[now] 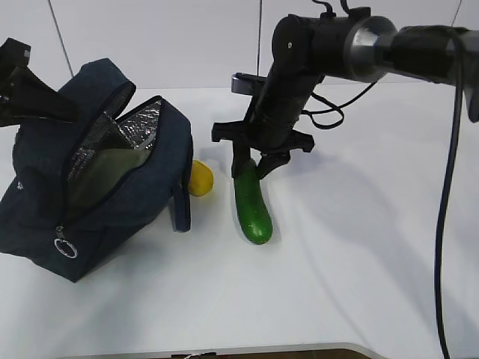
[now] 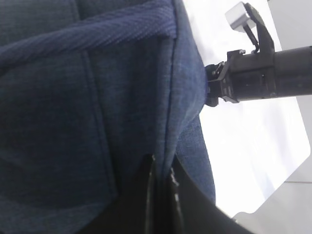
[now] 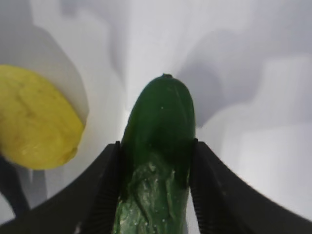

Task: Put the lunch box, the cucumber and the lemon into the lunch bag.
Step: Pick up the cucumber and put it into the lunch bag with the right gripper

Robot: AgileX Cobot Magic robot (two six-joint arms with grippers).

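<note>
The right gripper [image 3: 156,190] has both fingers [image 3: 105,190] pressed against the cucumber [image 1: 251,202], which lies on the white table [image 1: 359,247], long axis running toward the camera. The left gripper [image 2: 161,195], closed, pinches the lunch bag [image 1: 45,217] fabric. The lemon [image 1: 200,178] sits between bag and cucumber.

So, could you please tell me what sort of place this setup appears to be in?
Probably a lab or test bench, not a kitchen: a bare white table, plain white wall panels behind it, and a cabled robot arm working over the food.
</note>
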